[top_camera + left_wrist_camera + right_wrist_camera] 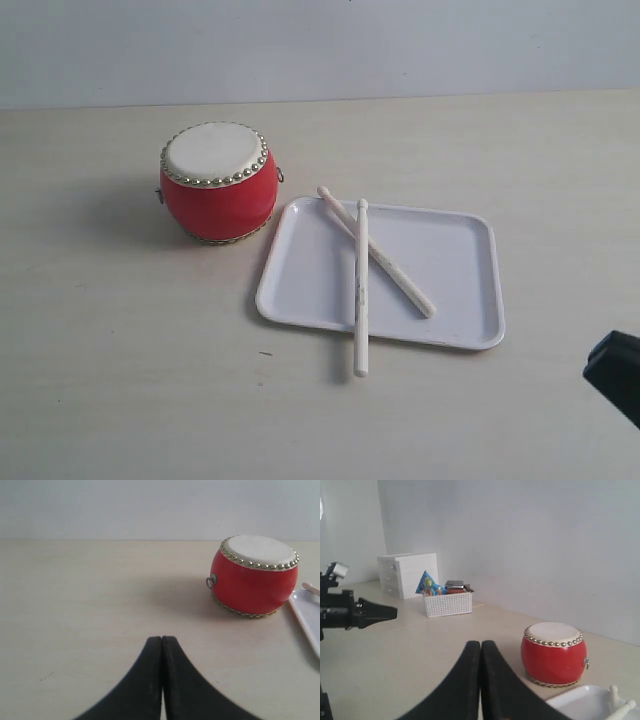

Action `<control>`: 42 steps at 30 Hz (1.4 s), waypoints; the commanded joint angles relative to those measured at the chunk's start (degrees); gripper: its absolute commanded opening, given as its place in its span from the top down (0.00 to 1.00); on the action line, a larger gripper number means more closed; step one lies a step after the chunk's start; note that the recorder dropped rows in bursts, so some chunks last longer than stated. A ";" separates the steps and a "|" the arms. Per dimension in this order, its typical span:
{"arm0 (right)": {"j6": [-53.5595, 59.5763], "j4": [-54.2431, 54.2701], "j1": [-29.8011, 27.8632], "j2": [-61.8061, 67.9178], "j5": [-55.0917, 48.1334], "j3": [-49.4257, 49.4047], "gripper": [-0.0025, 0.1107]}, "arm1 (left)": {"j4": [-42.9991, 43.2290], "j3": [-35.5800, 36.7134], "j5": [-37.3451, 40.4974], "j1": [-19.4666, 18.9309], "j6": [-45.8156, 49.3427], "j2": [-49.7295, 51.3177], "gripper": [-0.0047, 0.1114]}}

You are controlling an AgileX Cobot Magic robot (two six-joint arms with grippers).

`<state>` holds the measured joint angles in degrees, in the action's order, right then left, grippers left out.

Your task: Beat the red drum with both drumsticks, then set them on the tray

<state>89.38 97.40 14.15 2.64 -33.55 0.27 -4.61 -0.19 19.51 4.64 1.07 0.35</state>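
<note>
Sticks on tray, both grippers empty: reads as end state, or as an untouched start.

The red drum (218,185) stands upright toward the desk's (120,350) far edge, left of centre. The tray (460,290) sits just beside it toward the right edge, apparently not touching. The drumsticks (361,290) lie crossed on the tray; one overhangs the near rim, its end over the desk. Left gripper (162,641) and right gripper (480,644) have fingers pressed together, holding nothing, clear of everything. My read: placement looks done, but whether the beating happened can't be told. In the exterior view the right arm (615,375) is a cut-off dark piece near the right edge. The wrist views crop most of the tray.
</note>
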 commanded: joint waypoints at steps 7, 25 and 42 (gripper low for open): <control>4.22 2.54 -0.09 -0.13 3.45 10.37 0.98 | -0.55 0.19 -0.43 -0.08 0.42 -0.35 0.96; -110.08 -107.48 -0.09 -0.84 19.04 12.52 0.98 | -0.55 0.19 -0.43 -0.08 0.42 -0.35 0.96; -112.03 -126.64 -0.09 -2.64 44.33 -0.27 0.98 | -0.55 0.19 -0.43 -0.08 0.43 -0.35 0.96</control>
<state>-30.02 -34.33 14.15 0.29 11.86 0.28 -4.61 -0.19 19.51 4.64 1.30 0.35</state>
